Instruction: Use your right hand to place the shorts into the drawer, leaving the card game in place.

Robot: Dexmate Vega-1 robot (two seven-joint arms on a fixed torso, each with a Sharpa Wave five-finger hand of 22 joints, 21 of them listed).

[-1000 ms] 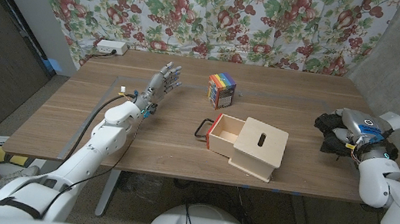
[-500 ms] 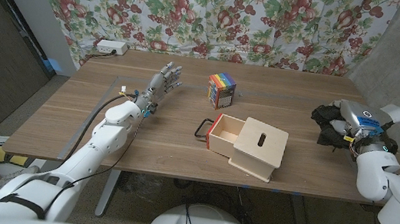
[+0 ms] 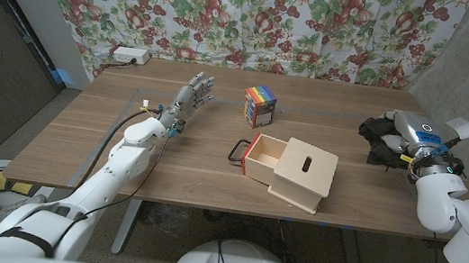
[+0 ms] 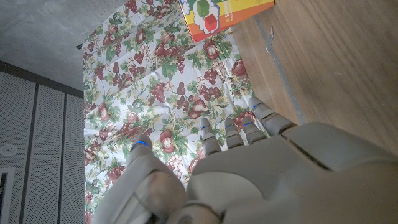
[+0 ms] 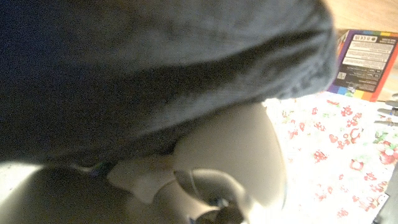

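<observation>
The black shorts [image 3: 380, 140] are bunched in my right hand [image 3: 416, 143], held just above the table's right side; up close in the right wrist view the dark cloth [image 5: 155, 68] drapes over the hand. The wooden drawer box [image 3: 291, 170] sits mid-table, its orange-rimmed drawer pulled out to the left with a black wire handle [image 3: 238, 150]. The rainbow card game box [image 3: 259, 105] stands upright behind it, also seen as the card game [image 5: 364, 62] and the card game [image 4: 224, 15] from the wrists. My left hand [image 3: 188, 101] stays at the table's left with fingers straight and apart, holding nothing.
A white power strip [image 3: 128, 55] lies at the far left corner of the table [image 3: 202, 173]. A floral curtain [image 3: 250, 15] hangs behind. A grey wall stands close on the right.
My right hand has lifted the shorts and carried them back and slightly left, toward the middle. The left arm has stayed still.
</observation>
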